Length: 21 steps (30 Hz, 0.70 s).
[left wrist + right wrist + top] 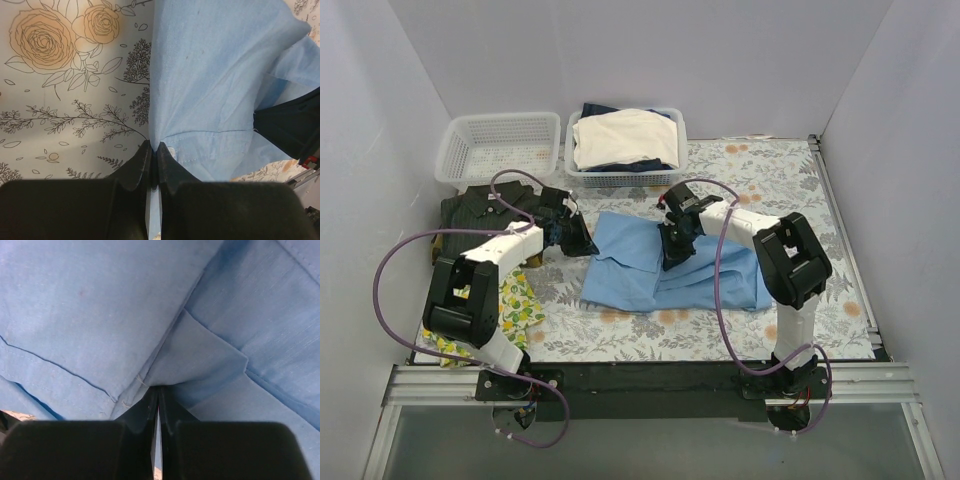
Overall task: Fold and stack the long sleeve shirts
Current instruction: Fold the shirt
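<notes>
The light blue shirt [650, 268] lies partly folded in the middle of the table. My left gripper [576, 238] is shut on the shirt's left edge; the left wrist view shows the blue cloth [210, 85] pinched between its tips [154, 148]. My right gripper [676, 250] is shut on a fold near the shirt's middle; the right wrist view shows blue cloth [100, 315] pinched at its tips [158, 389]. The dark pinstriped shirt [480, 207] lies crumpled at the left, behind the left arm.
An empty white basket [500, 146] stands at the back left. A second basket [572, 166] beside it holds cream-white and dark garments [625, 135]. A yellow lemon-print cloth [520, 300] lies under the left arm. Grey walls close in the floral table [790, 180].
</notes>
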Each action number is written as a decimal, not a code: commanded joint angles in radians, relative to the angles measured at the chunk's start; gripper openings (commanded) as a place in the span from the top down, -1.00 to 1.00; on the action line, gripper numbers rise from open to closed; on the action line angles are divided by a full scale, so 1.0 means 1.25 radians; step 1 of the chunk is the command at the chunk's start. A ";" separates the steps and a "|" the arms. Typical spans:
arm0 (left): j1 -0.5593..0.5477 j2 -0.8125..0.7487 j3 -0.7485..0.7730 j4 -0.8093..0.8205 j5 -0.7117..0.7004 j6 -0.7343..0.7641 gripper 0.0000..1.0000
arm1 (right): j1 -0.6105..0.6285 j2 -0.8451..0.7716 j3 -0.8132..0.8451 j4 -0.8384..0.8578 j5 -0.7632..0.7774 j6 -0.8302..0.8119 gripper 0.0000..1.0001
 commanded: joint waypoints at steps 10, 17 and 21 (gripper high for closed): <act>0.001 -0.086 0.162 -0.163 -0.048 0.044 1.00 | 0.040 -0.118 0.027 -0.025 0.163 0.034 0.89; 0.001 -0.092 0.225 -0.229 -0.097 0.054 1.00 | -0.002 -0.217 -0.017 -0.055 0.257 0.035 0.64; 0.001 -0.089 0.255 -0.262 -0.126 0.056 1.00 | -0.022 -0.228 -0.034 -0.081 0.279 0.039 0.64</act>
